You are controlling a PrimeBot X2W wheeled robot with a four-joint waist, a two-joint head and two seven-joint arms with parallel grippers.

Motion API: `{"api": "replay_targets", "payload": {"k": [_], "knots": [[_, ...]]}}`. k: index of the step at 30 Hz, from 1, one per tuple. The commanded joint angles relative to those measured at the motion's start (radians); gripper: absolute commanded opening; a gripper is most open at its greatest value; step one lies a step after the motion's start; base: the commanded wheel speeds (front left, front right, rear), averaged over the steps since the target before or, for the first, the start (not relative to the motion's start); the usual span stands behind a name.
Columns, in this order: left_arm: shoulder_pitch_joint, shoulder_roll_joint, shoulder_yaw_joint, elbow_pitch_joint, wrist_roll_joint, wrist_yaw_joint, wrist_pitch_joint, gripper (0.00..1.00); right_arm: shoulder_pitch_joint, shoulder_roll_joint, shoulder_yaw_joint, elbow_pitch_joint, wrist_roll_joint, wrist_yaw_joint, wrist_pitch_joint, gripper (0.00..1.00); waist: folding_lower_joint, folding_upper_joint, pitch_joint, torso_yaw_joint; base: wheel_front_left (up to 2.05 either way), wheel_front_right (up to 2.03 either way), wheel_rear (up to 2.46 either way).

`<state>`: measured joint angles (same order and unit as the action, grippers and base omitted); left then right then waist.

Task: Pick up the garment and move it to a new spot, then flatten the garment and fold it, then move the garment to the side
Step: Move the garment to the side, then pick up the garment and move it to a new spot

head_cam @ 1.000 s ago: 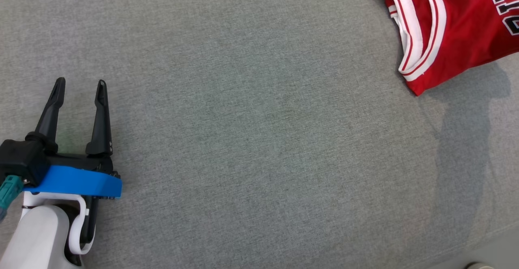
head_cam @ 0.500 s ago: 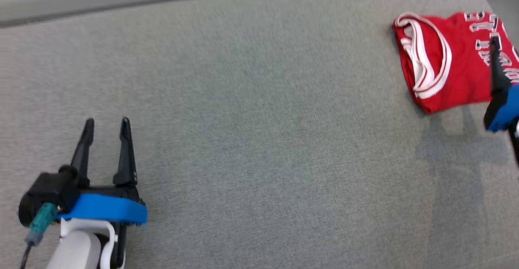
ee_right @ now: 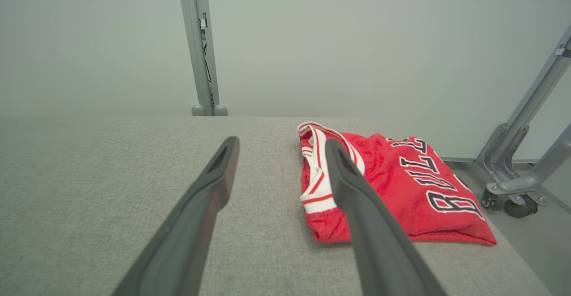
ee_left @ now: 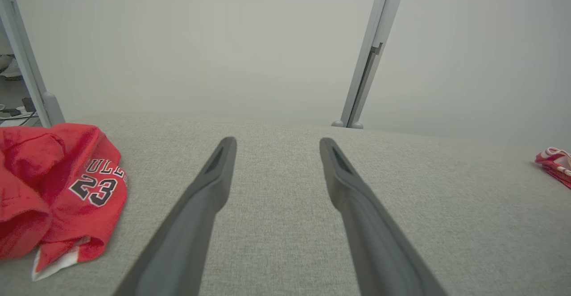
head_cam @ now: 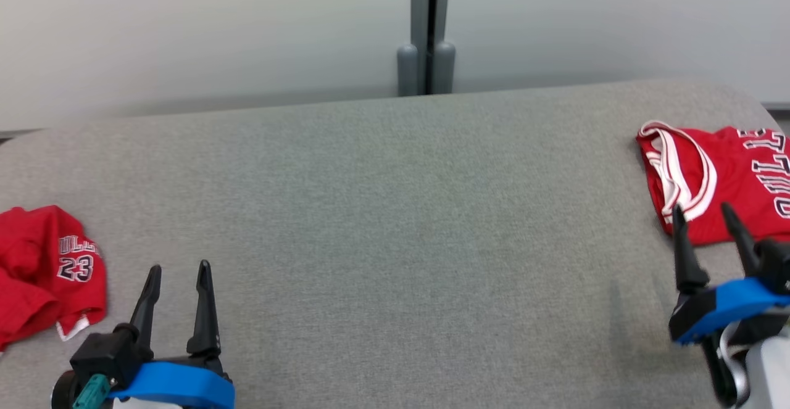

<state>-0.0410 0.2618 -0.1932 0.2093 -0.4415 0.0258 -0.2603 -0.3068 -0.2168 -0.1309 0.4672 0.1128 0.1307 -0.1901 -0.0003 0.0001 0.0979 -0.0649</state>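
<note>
Two jerseys on the grey fabric surface [head_cam: 395,211]: folded jersey [head_cam: 722,181] far right, crumpled jersey [head_cam: 43,267] far left. My left gripper [head_cam: 179,267] and right gripper [head_cam: 702,208] empty, jaws apart.

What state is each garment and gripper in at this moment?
Red basketball jersey with white trim, at right: folded, lying on the grey fabric surface, unheld.
Red jersey numbered 23, at left: crumpled, unfolded, unheld.
Left gripper: open, empty.
Right gripper: open, empty.
</note>
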Motion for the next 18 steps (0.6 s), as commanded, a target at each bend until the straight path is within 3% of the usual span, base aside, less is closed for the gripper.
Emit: {"api": "replay_targets", "payload": {"k": [1, 8, 18], "knots": [[0.02, -0.005, 0.004, 0.003, 0.002, 0.002, -0.005, 1.0, 0.062, 0.024, -0.007, -0.055, 0.005, 0.0, 0.016, 1.0, 0.0003, -0.0001, -0.05, 0.04, 0.0, 0.0, 0.0], [0.07, -0.018, 0.011, -0.005, 0.011, 0.008, -0.005, 1.0, 0.231, 0.118, -0.008, -0.269, -0.001, 0.0, 0.096, 1.0, 0.0003, -0.0001, -0.082, 0.048, 0.0, 0.0, 0.0], [0.11, -0.04, 0.027, -0.007, 0.017, 0.002, -0.005, 1.0, 0.313, 0.156, 0.03, -0.381, -0.007, 0.0, 0.152, 1.0, 0.0003, -0.0001, -0.103, 0.036, 0.0, 0.0, 0.0]]}}
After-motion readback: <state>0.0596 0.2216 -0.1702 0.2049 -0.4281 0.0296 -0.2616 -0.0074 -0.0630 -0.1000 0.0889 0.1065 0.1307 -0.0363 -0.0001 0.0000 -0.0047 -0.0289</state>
